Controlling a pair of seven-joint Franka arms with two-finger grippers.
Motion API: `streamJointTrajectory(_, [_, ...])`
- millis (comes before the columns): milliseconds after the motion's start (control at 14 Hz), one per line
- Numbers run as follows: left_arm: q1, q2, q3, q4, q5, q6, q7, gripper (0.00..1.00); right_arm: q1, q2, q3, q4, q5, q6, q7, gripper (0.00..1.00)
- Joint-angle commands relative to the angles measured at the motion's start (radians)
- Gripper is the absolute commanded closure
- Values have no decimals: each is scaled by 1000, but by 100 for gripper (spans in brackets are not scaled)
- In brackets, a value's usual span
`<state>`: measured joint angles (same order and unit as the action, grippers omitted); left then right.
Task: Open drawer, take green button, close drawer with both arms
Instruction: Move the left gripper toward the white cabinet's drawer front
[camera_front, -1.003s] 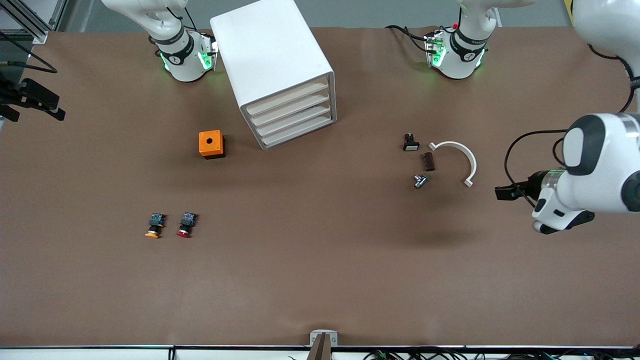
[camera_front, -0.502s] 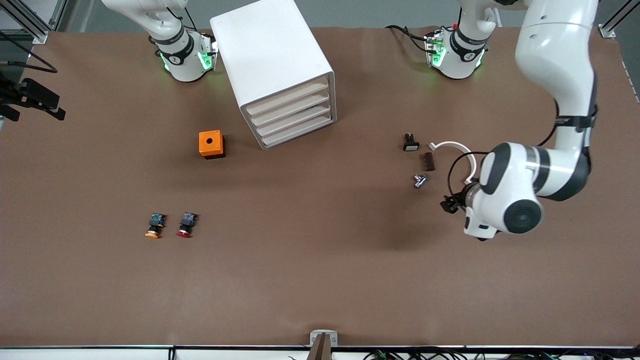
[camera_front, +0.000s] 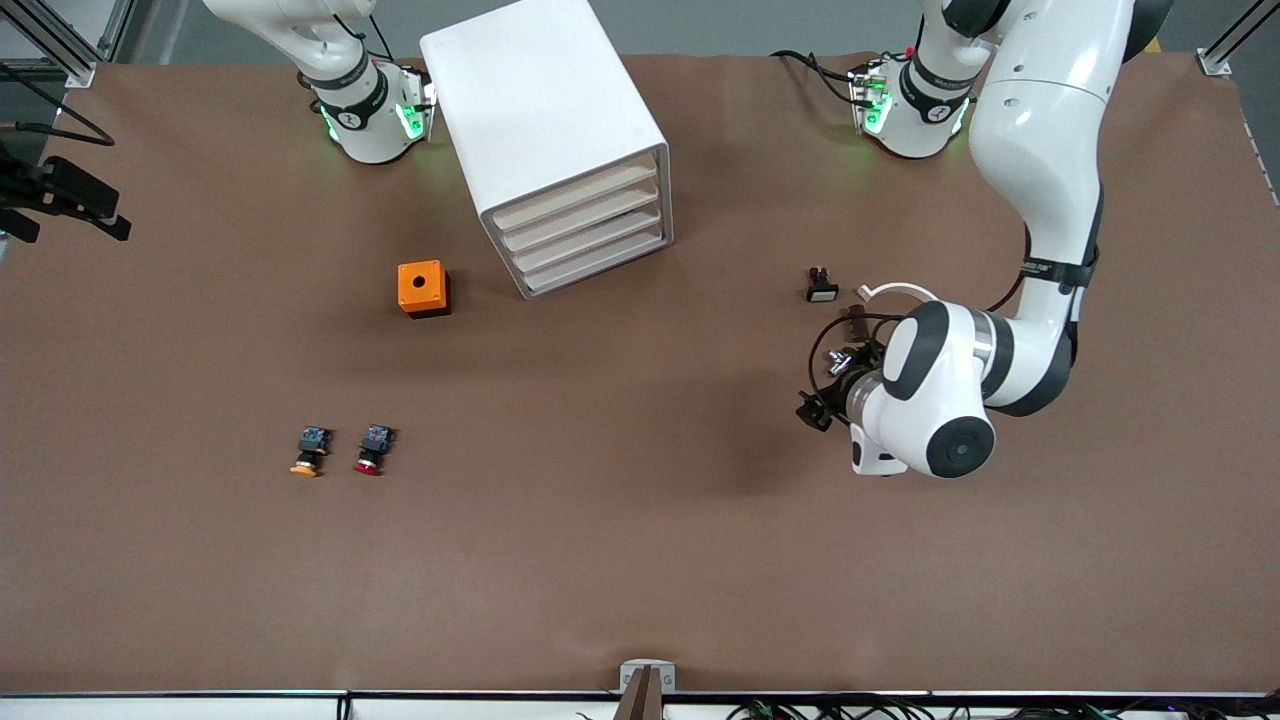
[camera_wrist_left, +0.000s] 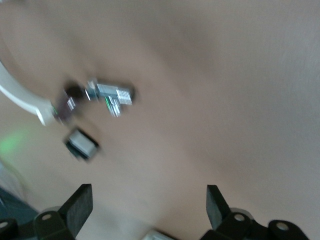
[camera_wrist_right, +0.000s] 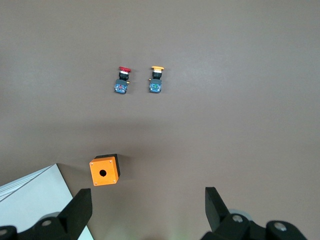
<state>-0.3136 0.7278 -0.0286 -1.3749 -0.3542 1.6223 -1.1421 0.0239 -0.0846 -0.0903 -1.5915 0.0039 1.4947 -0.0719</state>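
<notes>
- A white cabinet (camera_front: 545, 110) stands on the brown table (camera_front: 640, 560) between the two arm bases, with four cream-fronted drawers stacked in it, all shut.
- The drawer (camera_front: 597, 262) to open is the lowest one.
- The button with the green cap is not visible anywhere; it is probably inside that shut drawer.
- The left gripper (camera_wrist_left: 147, 195), fingers spread and empty, hangs over bare table beside a small silver part (camera_front: 840, 362), well apart from the cabinet.
- The right gripper (camera_wrist_right: 146, 195), fingers spread and empty, waits high near the table's left edge, well away from the orange box (camera_wrist_right: 104, 171).
- Nearer the camera lie a red-capped button (camera_front: 371, 450) and an orange-capped button (camera_front: 310, 452); neither is wanted.
- To open well, catch only the lowest front's lip and pull straight along its slide, with the other arm steadying the cabinet.
</notes>
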Motion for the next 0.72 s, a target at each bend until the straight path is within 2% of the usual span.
streamJointTrajectory(0, [-18, 31, 4, 36, -122, -25, -207, 0, -1, -21, 0, -13, -13, -7, -3, 0])
streamJointTrajectory(215, [-39, 48, 1, 36, -271, -38, -404, 0, -2, -21, 0, -13, -13, -7, -3, 0])
streamJointTrajectory(430, [-64, 77, -1, 36, -399, -106, -580, 0, -2, -21, 0, -13, -13, -7, -3, 0])
streamJointTrajectory(645, [-82, 116, -22, 36, -468, -119, -743, 0, -5, -21, 0, -13, -13, -14, -3, 0])
